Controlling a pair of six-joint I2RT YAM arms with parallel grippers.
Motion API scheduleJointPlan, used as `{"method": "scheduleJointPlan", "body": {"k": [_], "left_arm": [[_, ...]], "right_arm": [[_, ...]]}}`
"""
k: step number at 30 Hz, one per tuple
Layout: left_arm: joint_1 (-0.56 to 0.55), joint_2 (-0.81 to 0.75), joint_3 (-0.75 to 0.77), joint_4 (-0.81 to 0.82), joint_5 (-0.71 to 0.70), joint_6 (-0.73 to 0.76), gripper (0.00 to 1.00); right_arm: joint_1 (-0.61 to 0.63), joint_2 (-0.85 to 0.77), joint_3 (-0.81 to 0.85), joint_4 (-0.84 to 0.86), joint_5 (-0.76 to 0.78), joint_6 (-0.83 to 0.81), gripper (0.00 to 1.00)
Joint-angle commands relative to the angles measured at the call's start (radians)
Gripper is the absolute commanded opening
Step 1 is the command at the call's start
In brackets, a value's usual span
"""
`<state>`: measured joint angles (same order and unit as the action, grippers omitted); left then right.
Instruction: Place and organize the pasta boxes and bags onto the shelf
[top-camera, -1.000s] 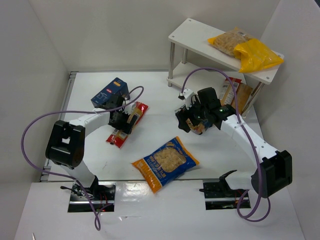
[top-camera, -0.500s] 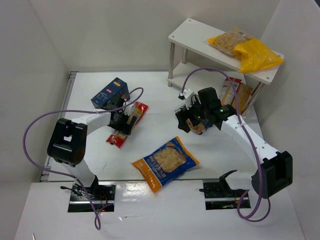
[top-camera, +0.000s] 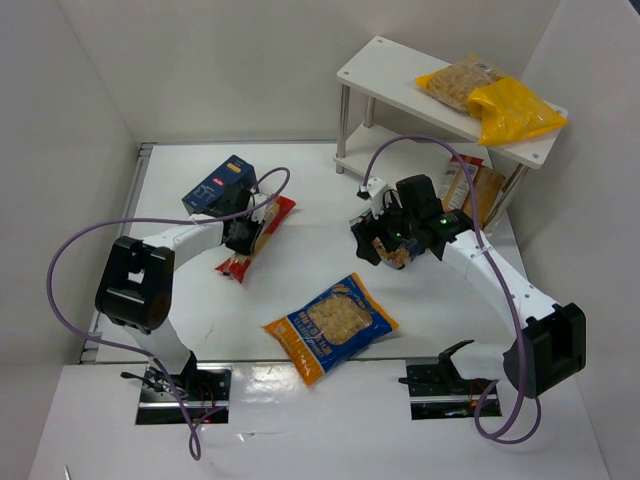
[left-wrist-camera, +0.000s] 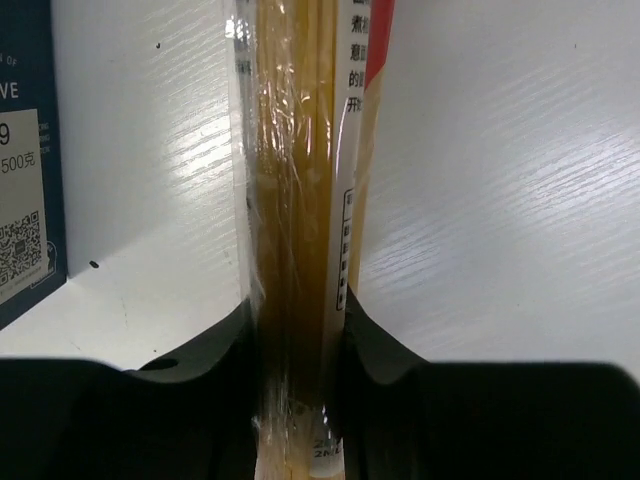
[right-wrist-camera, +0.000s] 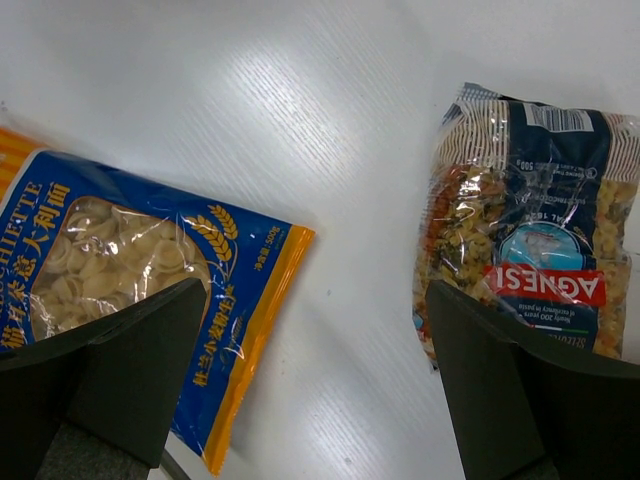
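**Left Arm: Spaghetti Bag Gripped, Not Yet Lifted**

At near centre, the flat orange-and-blue plastic pasta bag (top-camera: 330, 327) lies untouched. Farther left, the left gripper (left-wrist-camera: 297, 350) is clamped on the long narrow red-and-clear spaghetti bag (left-wrist-camera: 295, 200). The bag's near end has shifted away from you in the last second, so treat the pick as under way. The right gripper (right-wrist-camera: 315, 380) hangs spread wide over the clear blue-labelled pasta bag (right-wrist-camera: 525, 260), unmoved. The white two-tier shelf (top-camera: 400, 75) stands far right.

The white table (top-camera: 310, 200) is lying flat and reflecting light along its near edge. White wall panels (top-camera: 60, 150) are standing around the table's left, far and right sides. A silver metal strip (top-camera: 141, 158) is running along the table's left edge.
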<state>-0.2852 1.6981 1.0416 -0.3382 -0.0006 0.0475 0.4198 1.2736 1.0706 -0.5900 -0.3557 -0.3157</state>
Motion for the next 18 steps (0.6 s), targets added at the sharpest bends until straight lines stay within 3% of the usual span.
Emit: {"method": "scheduleJointPlan", "body": {"k": [1,8,18], "left_arm": [[0.001,-0.018,-0.017,-0.005,0.056,-0.006,0.0],[-0.008,-0.123,-0.017,-0.024,0.212,0.018,0.0],[-0.097,-0.146,0.089,-0.019,0.244,0.006,0.0]], "right_arm": [[-0.004,-0.051,-0.003,0.009,0.01,-0.013,1.0],[-0.038,-0.152,-0.012,0.009,0.073,-0.003,1.0],[-0.171,-0.373,-0.07,0.007,0.092,0.006,1.0]]}}
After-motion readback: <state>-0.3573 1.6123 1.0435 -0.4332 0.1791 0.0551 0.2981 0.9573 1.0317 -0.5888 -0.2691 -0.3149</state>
